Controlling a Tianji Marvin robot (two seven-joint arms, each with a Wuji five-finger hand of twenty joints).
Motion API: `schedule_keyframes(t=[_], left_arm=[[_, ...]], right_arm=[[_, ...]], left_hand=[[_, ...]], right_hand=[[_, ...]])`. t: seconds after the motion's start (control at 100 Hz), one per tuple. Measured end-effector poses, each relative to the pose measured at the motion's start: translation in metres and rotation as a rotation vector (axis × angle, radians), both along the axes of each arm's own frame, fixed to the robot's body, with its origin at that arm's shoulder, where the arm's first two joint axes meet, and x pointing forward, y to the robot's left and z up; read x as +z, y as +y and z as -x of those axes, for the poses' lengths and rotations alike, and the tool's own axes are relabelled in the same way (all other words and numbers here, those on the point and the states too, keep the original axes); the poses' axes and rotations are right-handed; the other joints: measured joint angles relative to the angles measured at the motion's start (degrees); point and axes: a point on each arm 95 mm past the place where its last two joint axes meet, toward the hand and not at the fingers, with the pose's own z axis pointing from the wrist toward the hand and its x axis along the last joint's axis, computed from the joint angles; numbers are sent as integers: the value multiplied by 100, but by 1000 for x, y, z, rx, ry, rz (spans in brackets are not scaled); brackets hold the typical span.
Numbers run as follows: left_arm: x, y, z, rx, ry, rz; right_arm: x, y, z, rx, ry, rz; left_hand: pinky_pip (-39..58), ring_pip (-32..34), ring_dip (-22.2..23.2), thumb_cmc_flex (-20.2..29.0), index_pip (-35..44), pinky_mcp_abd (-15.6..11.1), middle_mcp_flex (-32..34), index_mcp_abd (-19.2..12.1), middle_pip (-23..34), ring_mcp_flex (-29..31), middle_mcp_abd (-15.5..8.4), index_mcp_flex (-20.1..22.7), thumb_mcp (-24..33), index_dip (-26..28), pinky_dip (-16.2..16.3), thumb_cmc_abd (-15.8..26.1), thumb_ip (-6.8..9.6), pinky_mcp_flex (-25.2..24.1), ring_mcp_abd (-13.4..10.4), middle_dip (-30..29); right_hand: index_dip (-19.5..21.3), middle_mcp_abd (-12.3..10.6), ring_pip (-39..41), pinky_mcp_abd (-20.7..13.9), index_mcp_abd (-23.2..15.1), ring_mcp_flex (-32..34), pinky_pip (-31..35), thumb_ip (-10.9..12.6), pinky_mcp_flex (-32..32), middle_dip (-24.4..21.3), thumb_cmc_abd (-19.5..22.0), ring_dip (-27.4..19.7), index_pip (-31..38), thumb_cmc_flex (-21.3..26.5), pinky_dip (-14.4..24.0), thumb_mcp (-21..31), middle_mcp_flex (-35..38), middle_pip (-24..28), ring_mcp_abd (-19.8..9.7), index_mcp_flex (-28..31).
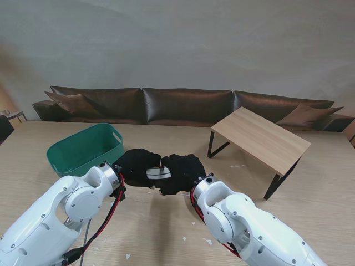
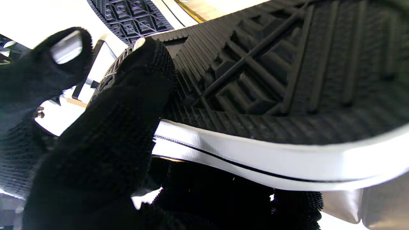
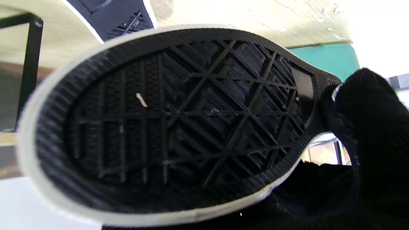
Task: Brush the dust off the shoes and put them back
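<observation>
Each of my black-gloved hands is on one shoe, and they meet over the middle of the table. My left hand (image 1: 136, 165) is shut on a shoe, of which only a white sole strip (image 1: 158, 173) shows from the stand. The left wrist view shows its black treaded sole (image 2: 287, 80) with a white rim, my fingers (image 2: 121, 127) wrapped on it. My right hand (image 1: 183, 173) is closing on the second shoe, black sole (image 3: 179, 121) facing its camera, thumb (image 3: 374, 134) at the edge. The two shoes are close together; each wrist view catches the other shoe (image 2: 131, 17) (image 3: 108, 12) beyond.
A green plastic basket (image 1: 89, 158) stands on the table to the left, just past my left hand. A small wooden side table (image 1: 260, 138) on black legs stands at the right. A brown sofa (image 1: 183, 105) runs along the far edge. Small white scraps (image 1: 208, 241) lie near me.
</observation>
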Motion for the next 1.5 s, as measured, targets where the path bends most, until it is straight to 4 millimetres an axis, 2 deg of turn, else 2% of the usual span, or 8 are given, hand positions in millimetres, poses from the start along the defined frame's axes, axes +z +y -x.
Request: schedule_keyframes(t=[0.11, 0.15, 0.27, 0.41, 0.58, 0.8, 1.15, 1.5], left_arm=[[3, -1, 1, -4, -12, 6], [4, -1, 2, -5, -16, 9], [7, -3, 4, -6, -26, 16], [7, -1, 7, 18, -24, 20], [6, 6, 13, 79, -7, 46], [13, 20, 20, 166, 30, 127], [22, 50, 27, 369, 269, 356], [2, 44, 15, 363, 483, 276]], right_arm=[[-1, 4, -1, -3, -47, 40], [0, 5, -2, -12, -58, 38], [1, 9, -4, -26, -105, -1], [0, 12, -5, -36, -140, -47], [-1, 13, -7, -29, -132, -62], [-4, 10, -10, 16, -154, -69], [-17, -2, -14, 36, -227, -88], [-29, -10, -15, 73, -262, -127]], left_hand=[[0, 0, 1, 1, -1, 0, 0, 0, 0, -1, 1, 0, 0, 0, 2, 0, 0, 0, 1, 2], [0, 1, 2, 1, -14, 0, 0, 0, 0, -1, 1, 0, 0, 0, 5, 0, 0, 0, 1, 2], [0, -8, 2, 65, -33, 0, -57, 46, 2, -17, 20, -11, -33, 55, 9, 62, -1, -114, 7, 5], [-18, -101, 1, 131, -33, 0, -179, 47, 1, -37, 20, -134, -91, 151, -41, 123, -2, -311, 9, 11], [-400, -121, -355, 118, -1639, -129, -1068, -108, -108, -793, 217, -443, -358, -544, 149, 671, 4, -1026, 64, -1568], [-1134, -995, -927, -816, -4967, 43, -2116, -173, -924, -1852, 582, -657, -136, -2227, 374, 2322, 796, -1991, 631, -3731], [-2776, -2556, -1843, -829, -5596, 453, -3187, -61, -1441, -3219, 948, -1312, -1192, -2545, 529, 2908, 912, -2971, 1146, -4432], [-5450, -3464, -2560, -826, -6024, 436, -4255, -541, -1824, -3940, 515, -2341, -1978, -3115, 586, 3062, 1022, -2925, 1110, -5102]], right_hand=[[44, -48, 494, 0, 3, 585, 759, 63, 3, 158, -159, 210, 387, 589, -163, -123, 576, 294, -86, 487], [84, -62, 664, -10, -25, 881, 1097, 44, 5, 229, -495, 256, 521, 599, -295, 1054, 940, 302, -155, 783], [-876, -205, 896, -163, -224, 1800, 1975, -1406, 75, 543, -1668, 352, 1395, 446, -468, 2353, 2327, 400, -193, 1695], [-1467, -230, 1130, -259, -474, 2281, 2587, -1732, 662, 706, -2138, 543, 1630, 470, -476, 2359, 3140, 246, -194, 2337], [-1725, -230, 1249, -431, -498, 2281, 2838, -1739, 703, 1217, -2156, 923, 1789, 470, -232, 2360, 3152, 239, -196, 2328], [-2282, -222, 1274, -502, -497, 2281, 2839, -1762, 703, 1486, -2155, 1234, 2090, 482, -9, 2360, 3153, 239, -198, 2317], [-2388, -204, 1483, -511, -443, 2281, 2839, -1791, 703, 1564, -2155, 1267, 2266, 489, 77, 2360, 3215, 253, -198, 2317], [-2430, -196, 1785, -515, -441, 2285, 2839, -1823, 703, 1625, -2166, 1267, 2310, 492, 100, 2360, 3220, 253, -198, 2321]])
